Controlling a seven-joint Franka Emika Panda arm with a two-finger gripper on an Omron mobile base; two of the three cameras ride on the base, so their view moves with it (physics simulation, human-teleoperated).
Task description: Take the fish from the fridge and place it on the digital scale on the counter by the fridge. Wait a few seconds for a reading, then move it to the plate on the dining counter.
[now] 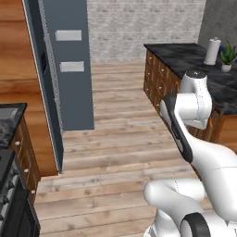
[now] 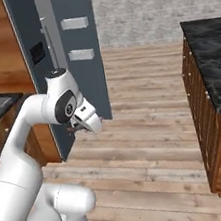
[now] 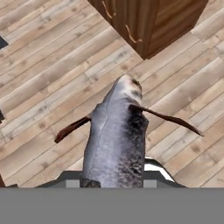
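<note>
From the left base view, the fridge stands tall and slate blue-grey at the upper left with its door swung open toward the room, two pale shelves showing on the inside of the door, while the dining counter stretches along the right with a paper towel roll and a small potted plant on its black marble top; the white arm rises in front of it, and a slice of the narrow counter with its knobbed drawers sits at the far left. From the right base view, the arm bends across the open fridge, and the gripper hangs over the wooden floor (a brownish sliver pokes out beside it), with the dining counter well apart on the right. From the hand view, the fish is clamped between the fingers, its grey body pointing away from the hand, thin brown fins spread to both sides, above the plank floor.
</note>
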